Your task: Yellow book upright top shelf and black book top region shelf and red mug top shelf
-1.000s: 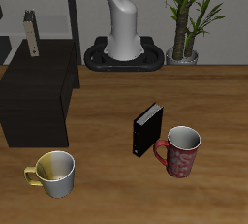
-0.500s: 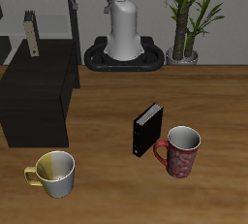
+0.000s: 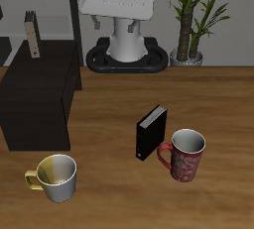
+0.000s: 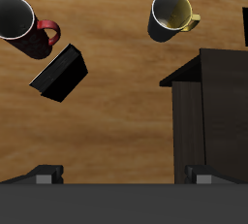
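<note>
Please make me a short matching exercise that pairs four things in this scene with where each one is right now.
Things:
1. yellow book
2. black book
3. red mug
4. yellow mug

Places:
A. on the table right beside the red mug
B. upright on top of the shelf
C. on the table in front of the shelf, near the front edge
D. on the table next to the black book, handle towards it

Pairs: 1-B, 2-A, 3-D, 4-C
</note>
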